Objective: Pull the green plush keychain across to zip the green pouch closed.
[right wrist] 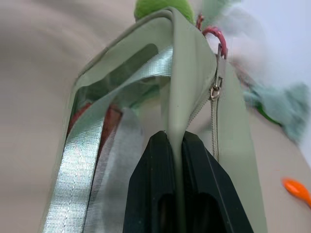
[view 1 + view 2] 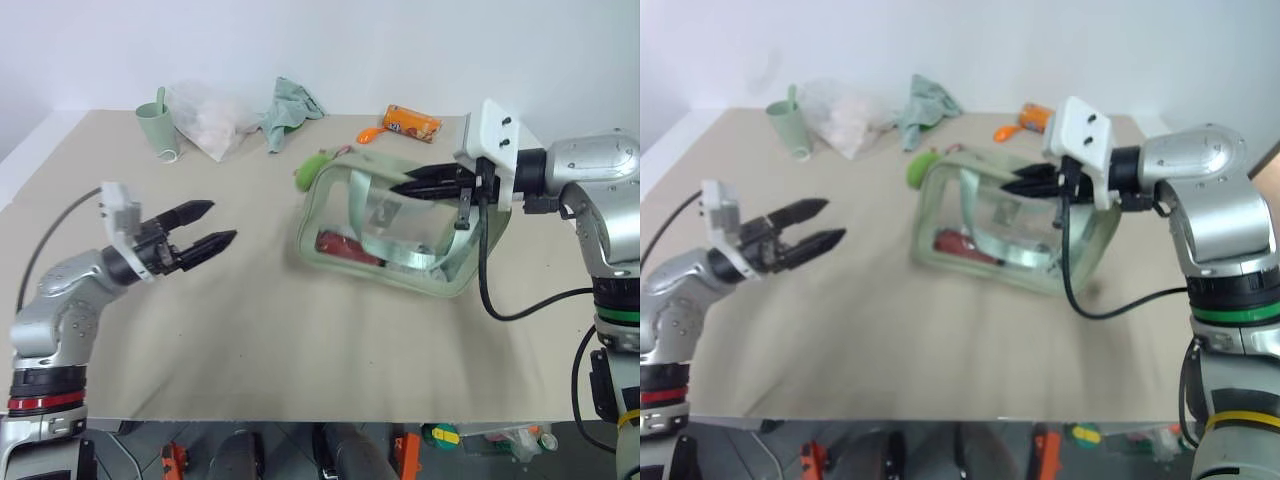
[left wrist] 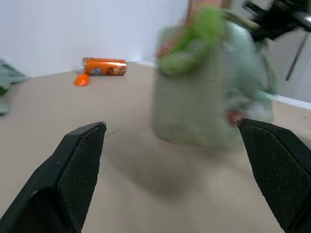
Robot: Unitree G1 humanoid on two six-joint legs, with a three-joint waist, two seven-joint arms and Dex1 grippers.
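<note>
The green pouch (image 2: 390, 235) hangs tilted above the tan table, right of centre, with its clear front panel facing me. The green plush keychain (image 2: 310, 168) hangs at the pouch's far left end, tied to the zipper by a red ring. My right gripper (image 2: 400, 186) reaches in from the right and is shut on the pouch's top edge (image 1: 184, 63), the fabric pinched between its fingers (image 1: 146, 194). In that wrist view the metal zipper pull (image 1: 216, 90) sits beside the pinched edge. My left gripper (image 2: 222, 221) hovers open well left of the pouch, pointing toward it with nothing between its fingers.
Along the table's far edge stand a pale green cup (image 2: 157, 130), a clear plastic bag (image 2: 205, 118), a teal cloth (image 2: 290, 108), an orange spoon (image 2: 372, 133) and an orange snack pack (image 2: 412, 122). A black cable (image 2: 520, 305) hangs from my right wrist over the table.
</note>
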